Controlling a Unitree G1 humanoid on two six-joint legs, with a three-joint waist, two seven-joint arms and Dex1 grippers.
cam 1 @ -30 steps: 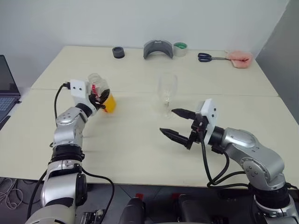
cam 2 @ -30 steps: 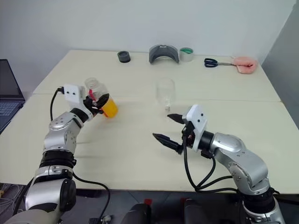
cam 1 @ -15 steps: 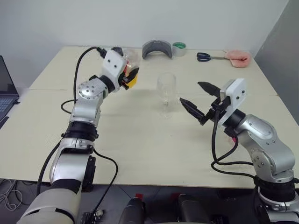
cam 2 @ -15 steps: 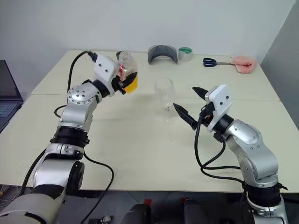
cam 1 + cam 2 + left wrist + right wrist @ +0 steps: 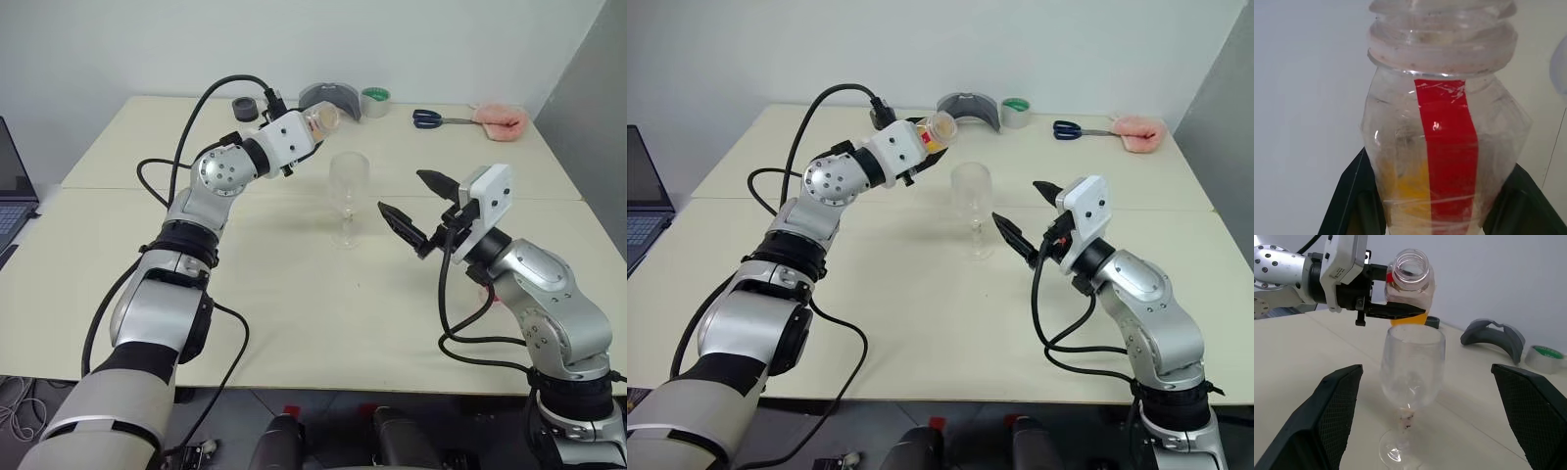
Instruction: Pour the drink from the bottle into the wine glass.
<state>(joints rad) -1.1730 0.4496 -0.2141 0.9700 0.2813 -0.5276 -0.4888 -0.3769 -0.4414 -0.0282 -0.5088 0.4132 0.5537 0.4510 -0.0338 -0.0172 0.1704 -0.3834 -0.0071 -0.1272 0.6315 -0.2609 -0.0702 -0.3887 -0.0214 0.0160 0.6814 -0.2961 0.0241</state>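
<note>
Left hand (image 5: 312,132) pinched the uncapped bottle (image 5: 1408,286) raised just beside the wine glass (image 5: 348,199) on the bench (image 5: 294,294); right hand (image 5: 416,208) spread. Glass looked empty; pouring not begun.

Bottle (image 5: 319,119) behind-left of wine glass (image 5: 348,196) — apart.

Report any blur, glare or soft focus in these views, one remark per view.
Left wrist view: the bottle sits close, its red label sharp, a small glint on it. Right wrist view: the wine glass is soft-edged, and the right gripper's fingers are crisp. Head views: even light, faint shadows on the table.
</note>
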